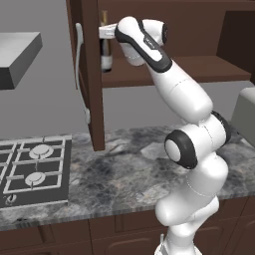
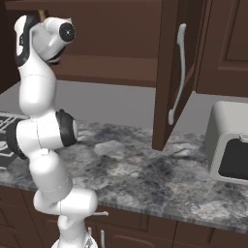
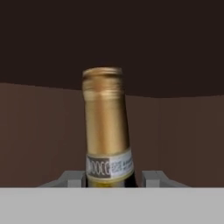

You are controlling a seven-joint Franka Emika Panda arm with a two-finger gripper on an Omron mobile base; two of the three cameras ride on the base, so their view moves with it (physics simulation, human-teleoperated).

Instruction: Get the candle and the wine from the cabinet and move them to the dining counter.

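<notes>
1. The wine (image 3: 106, 131) stands upright on the inner shelf of the cabinet (image 1: 164, 74), close to the shelf's left edge, just behind the open left door. In the left base view the wine (image 1: 105, 50) shows as a dark bottle with a pale label low on its body.
2. In the hand view the gold foil neck rises between my two finger tips, one on each side of it, with a narrow label band just above them. The neck leans very slightly in that view.
3. My tool (image 3: 114, 178) is open around the wine at the base of the neck; both tips sit clear of the glass.
4. In the left base view my tool (image 1: 108, 33) reaches in horizontally from the right, wrist just inside the cabinet opening, level with the upper part of the bottle.
5. Both cabinet doors hang open. The left door (image 1: 92, 74) carries a long silver bar handle (image 1: 81, 74); the right door (image 2: 172, 72) hangs over the tabletop.
6. Below: marbled tabletop (image 1: 129, 174), with a stove (image 1: 32, 169) at its left end and a pale grey appliance (image 2: 227, 145) at its right end.
7. My arm rises from the front edge of the tabletop up to the cabinet.
</notes>
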